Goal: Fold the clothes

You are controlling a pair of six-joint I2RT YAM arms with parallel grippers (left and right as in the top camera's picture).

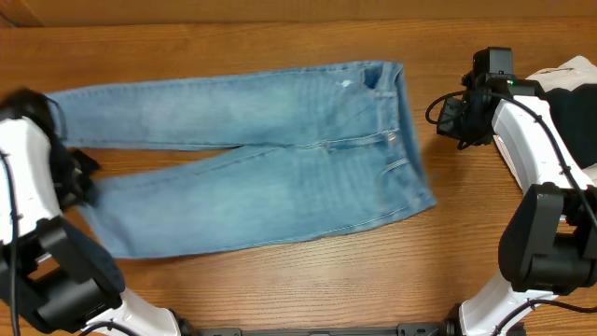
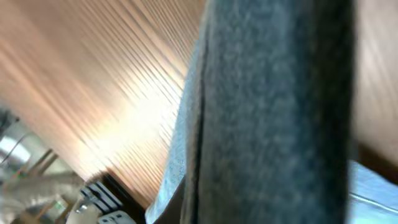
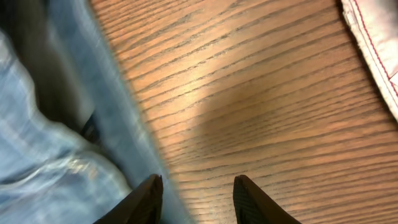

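Quick count. One pair of jeans (image 1: 280, 159), two legs. One table (image 1: 280, 37). Two robot arms: left arm (image 1: 28, 187), right arm (image 1: 532, 140). Two grippers: left gripper (image 1: 79, 173), right gripper (image 1: 446, 117). Two other garments at the right edge: one off-white garment (image 1: 571, 71), one black garment (image 1: 578, 126).

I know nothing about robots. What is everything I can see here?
jeans: one pair, light-blue denim, spread flat mid-table, waistband toward the right.
off-white garment: one, off-white, far right edge.
black garment: one, black, next to the off-white one.
table: one, brown wood, under everything.
left arm: one, white and black, left side.
right arm: one, white and black, right side.
left gripper: one, dark, shut, at the jeans' leg ends.
right gripper: one, dark, open, over bare wood beside the waistband.
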